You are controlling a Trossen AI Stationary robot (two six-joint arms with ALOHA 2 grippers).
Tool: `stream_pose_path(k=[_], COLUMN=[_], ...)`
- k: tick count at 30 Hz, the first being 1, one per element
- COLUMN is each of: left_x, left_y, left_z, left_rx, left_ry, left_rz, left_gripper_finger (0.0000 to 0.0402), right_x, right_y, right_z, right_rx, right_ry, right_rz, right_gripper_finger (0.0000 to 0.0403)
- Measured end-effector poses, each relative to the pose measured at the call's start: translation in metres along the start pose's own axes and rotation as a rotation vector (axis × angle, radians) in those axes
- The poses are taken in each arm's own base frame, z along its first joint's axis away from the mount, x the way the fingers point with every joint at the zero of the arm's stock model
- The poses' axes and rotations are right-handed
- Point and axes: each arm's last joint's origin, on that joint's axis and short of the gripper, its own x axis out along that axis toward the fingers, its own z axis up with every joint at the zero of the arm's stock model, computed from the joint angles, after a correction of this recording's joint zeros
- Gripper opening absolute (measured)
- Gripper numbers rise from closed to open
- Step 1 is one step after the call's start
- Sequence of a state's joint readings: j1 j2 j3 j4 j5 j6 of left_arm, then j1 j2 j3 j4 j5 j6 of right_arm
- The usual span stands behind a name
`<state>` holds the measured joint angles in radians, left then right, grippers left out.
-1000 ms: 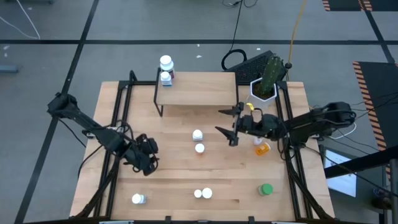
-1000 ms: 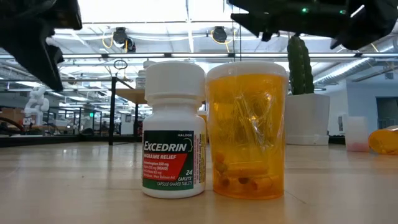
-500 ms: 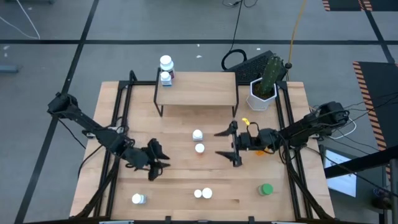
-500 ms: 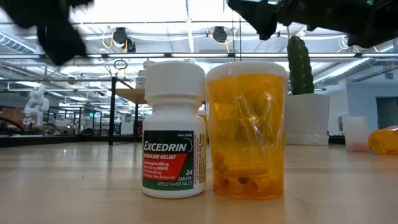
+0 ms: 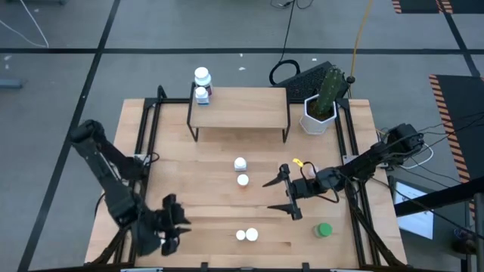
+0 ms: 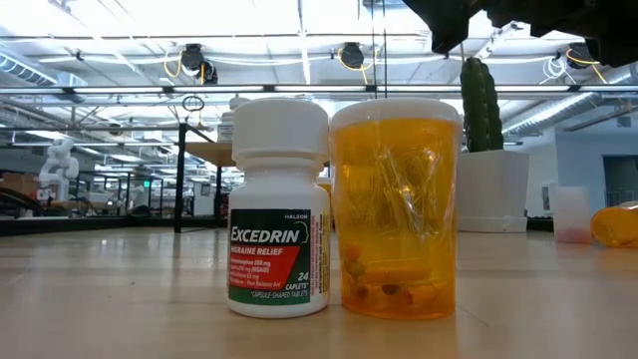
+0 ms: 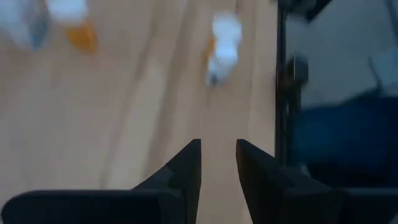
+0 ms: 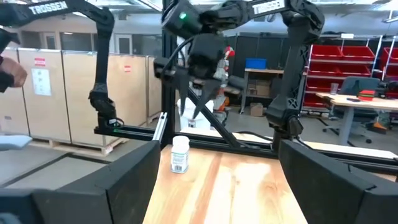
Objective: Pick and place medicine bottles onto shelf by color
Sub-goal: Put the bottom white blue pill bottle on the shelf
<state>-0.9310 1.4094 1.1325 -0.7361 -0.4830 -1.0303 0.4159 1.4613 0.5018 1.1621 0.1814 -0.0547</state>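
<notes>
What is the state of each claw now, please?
Left claw: fingers nearly together with a narrow gap, holding nothing; cannot be told if open or shut.
Right claw: wide open, empty.

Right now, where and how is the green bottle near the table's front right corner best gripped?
Grip the green bottle across its round sides, just below the cap, coming straight down. It looks upright and stands alone with free room around it, and the open right end effector is nearest.
</notes>
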Motion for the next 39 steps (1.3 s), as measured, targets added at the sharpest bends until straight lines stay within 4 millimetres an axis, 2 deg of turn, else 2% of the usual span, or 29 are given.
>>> stream_pose_path(k=[3, 9, 20, 23, 29, 33, 39], left_x=[0.007, 0.014, -0.003, -0.005, 0.004, 0.006, 0.006], left_y=[-0.013, -0.027, -0.040, -0.040, -0.024, -0.018, -0.019], left_z=[-0.010, -0.010, 0.006, 0.007, -0.010, -0.014, -0.014], left_rx=[-0.044, -0.100, -0.222, -0.193, -0.189, -0.253, -0.244], left_ry=[0.086, 0.182, 0.307, 0.305, 0.396, 0.414, 0.411], left_rz=[-0.006, -0.040, -0.142, -0.145, -0.012, 0.056, 0.050], left_gripper_finger=[0.0102, 0.0102, 0.0101, 0.0101, 0.0105, 0.0135, 0.0229], right_x=[0.000, 0.000, 0.001, 0.001, 0.001, 0.001, 0.002], right_y=[0.000, -0.002, -0.009, -0.009, -0.009, -0.011, -0.014], right_z=[0.000, -0.001, -0.004, -0.005, -0.005, -0.005, -0.006], right_rx=[-0.010, -0.015, -0.027, -0.026, -0.042, -0.055, -0.059], right_ry=[0.001, 0.007, 0.036, 0.052, 0.051, 0.048, 0.059], right_rz=[0.001, -0.007, -0.034, -0.036, -0.037, -0.042, -0.053], right_gripper_finger=[0.0325, 0.0325, 0.0325, 0.0325, 0.0325, 0.0325, 0.0325])
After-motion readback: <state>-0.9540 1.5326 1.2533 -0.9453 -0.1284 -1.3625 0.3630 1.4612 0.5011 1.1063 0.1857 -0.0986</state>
